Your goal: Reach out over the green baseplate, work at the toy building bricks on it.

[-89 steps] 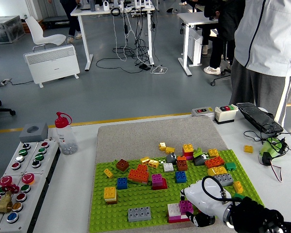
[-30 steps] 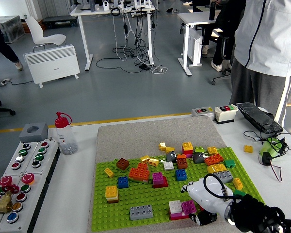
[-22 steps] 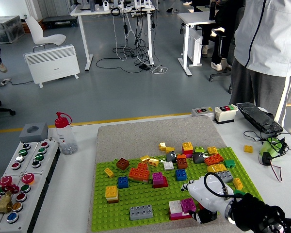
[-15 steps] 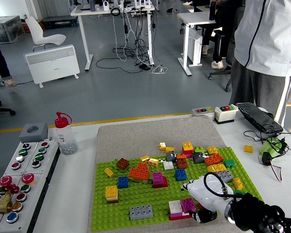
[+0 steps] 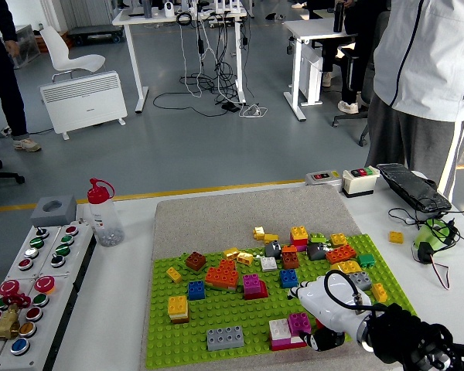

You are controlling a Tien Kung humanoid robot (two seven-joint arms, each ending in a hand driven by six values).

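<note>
You are working with the right hand (image 5: pixel 325 313), which is reaching in from the lower right corner over the near right part of the green baseplate (image 5: pixel 216 317), where the toy building bricks (image 5: pixel 267 263) are lying scattered. The hand is sitting right against the magenta brick (image 5: pixel 298 323) stacked next to a white brick (image 5: pixel 278 330) at the baseplate's near edge, and its fingers (image 5: pixel 317 340) are curling down beside that stack; from this view you cannot tell whether they are actually gripping the magenta brick or only touching it. This looks like the grasping step. Next you will probably need to close firmly on the brick and pull straight up, holding steady so the neighbouring white brick is not dragged along. A person (image 5: pixel 425 85) is standing at the far right side, hands out of sight.
</note>
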